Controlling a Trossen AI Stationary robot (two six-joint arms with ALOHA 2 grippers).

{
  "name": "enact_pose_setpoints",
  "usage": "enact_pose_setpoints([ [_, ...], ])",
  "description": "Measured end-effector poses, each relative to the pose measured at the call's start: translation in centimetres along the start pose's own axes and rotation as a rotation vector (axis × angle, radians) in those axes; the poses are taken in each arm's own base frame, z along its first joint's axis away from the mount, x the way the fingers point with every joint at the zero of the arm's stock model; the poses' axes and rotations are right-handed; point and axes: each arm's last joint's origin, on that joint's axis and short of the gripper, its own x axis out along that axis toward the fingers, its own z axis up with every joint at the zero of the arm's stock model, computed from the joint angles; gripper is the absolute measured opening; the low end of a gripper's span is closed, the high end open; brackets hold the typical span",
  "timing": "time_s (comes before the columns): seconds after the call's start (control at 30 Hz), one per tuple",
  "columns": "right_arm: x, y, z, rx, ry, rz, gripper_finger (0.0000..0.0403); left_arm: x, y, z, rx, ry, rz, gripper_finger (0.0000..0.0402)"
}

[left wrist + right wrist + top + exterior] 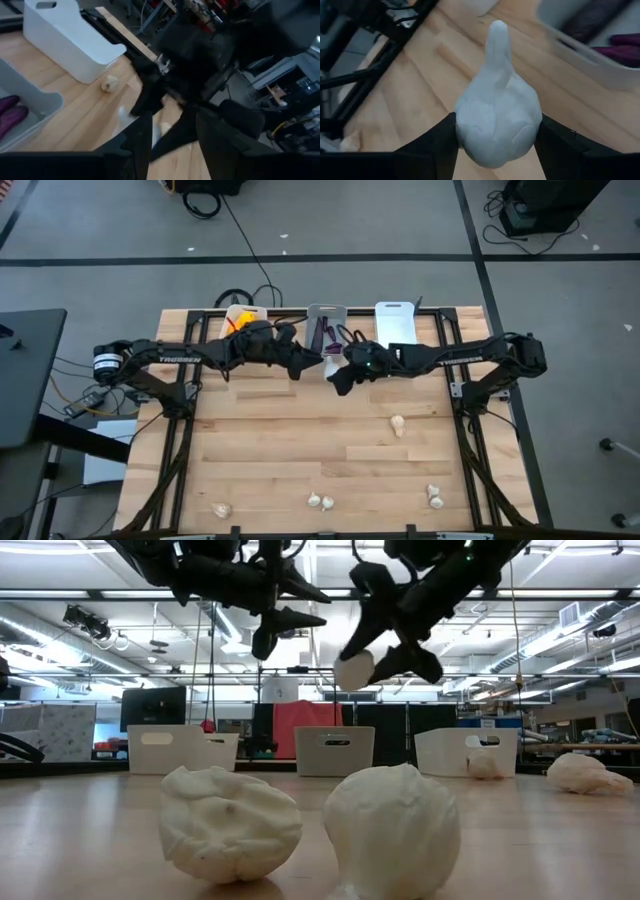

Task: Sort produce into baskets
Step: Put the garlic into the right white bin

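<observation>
Wooden tabletop (300,450) is carrying scattered bulbs; right gripper (495,145) is clamping a whitish garlic-like bulb (496,122) near the grey translucent bin (326,330), probably needing the white bin (395,322); left gripper (172,135), jaws parted and empty, is hovering beside it.

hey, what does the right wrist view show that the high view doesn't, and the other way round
Only the right wrist view shows up close the right gripper clamped on a garlic bulb, stem pointing away.

Only the high view shows the whole layout: three baskets along the far edge, orange fruit in the left basket, the right basket, the left gripper, and loose garlic bulbs near the front.

Both show the wooden table and purple pieces in the middle basket.
</observation>
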Motion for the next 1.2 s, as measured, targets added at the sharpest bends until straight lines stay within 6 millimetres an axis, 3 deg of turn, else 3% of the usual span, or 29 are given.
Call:
enact_pose_setpoints([
  [0.27, -3.9, -2.4, 1.6, 0.002, -0.073, -0.212, 0.0226, 0.0, 0.2, 0.0, -0.005, 0.002, 0.012, 0.0168],
  [0.47, -6.9, -5.9, 2.9, -0.007, -0.108, -0.475, 0.0242, 0.0, 0.2, 0.1, -0.006, -0.008, 0.026, 0.0168],
  [0.63, -6.6, -9.7, 4.5, 0.025, -0.059, -0.630, 0.0254, 0.0, 0.3, 0.1, -0.007, -0.023, 0.047, 0.0168],
  [0.83, -6.5, -12.5, 5.0, 0.030, 0.072, -0.662, 0.0299, 0.1, -0.1, -0.3, -0.008, 0.021, 0.001, 0.0168],
  [1.03, -7.3, -13.0, 4.8, 0.013, 0.127, -0.675, 0.0363, 0.3, -1.1, -1.1, 0.030, 0.043, -0.034, 0.0168],
  [1.2, -7.8, -11.8, 4.8, -0.017, 0.077, -0.618, 0.0375, 0.3, -1.4, -1.3, 0.084, 0.011, 0.013, 0.0168],
])
